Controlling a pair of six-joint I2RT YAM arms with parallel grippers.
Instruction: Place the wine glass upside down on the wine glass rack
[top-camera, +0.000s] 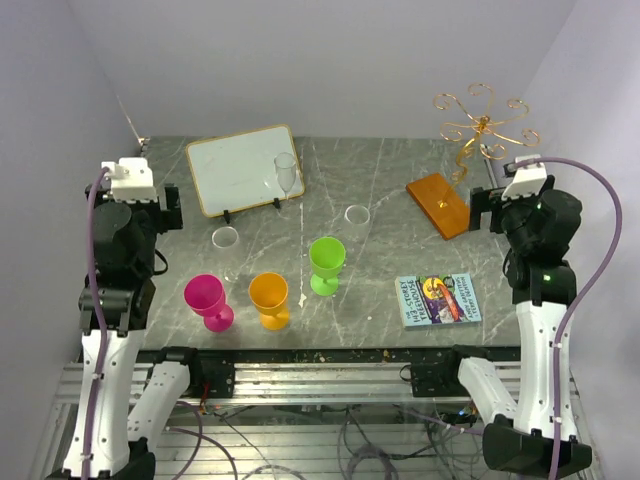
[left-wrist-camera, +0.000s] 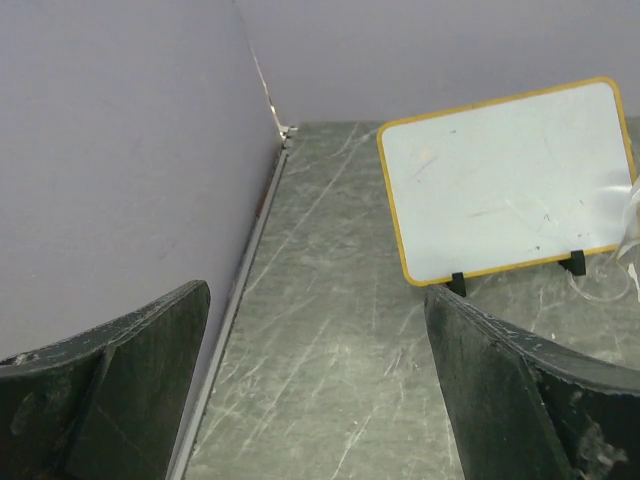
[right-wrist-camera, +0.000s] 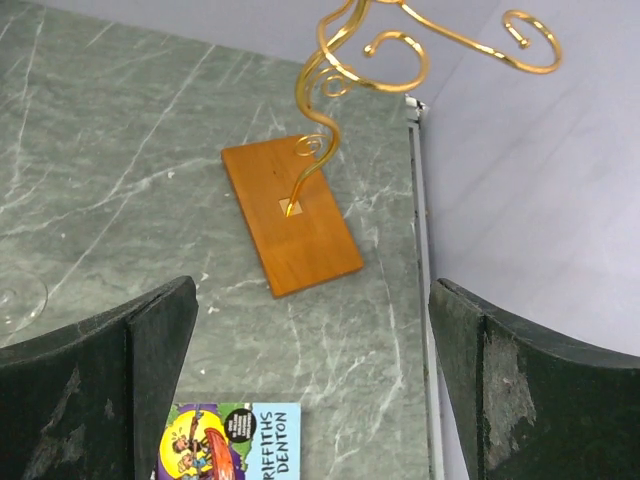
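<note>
The right gripper (right-wrist-camera: 312, 290) and the left gripper (left-wrist-camera: 315, 300) both hang with jaws wide apart, holding nothing. The wine glass rack (top-camera: 482, 122) stands just beyond the right one, at the far right. The nearest clear wine glass (top-camera: 357, 215) seems to stand upright mid-table. A square pinch on its stem looks best, so it can be inverted and its foot slid onto a curled arm without swinging
</note>
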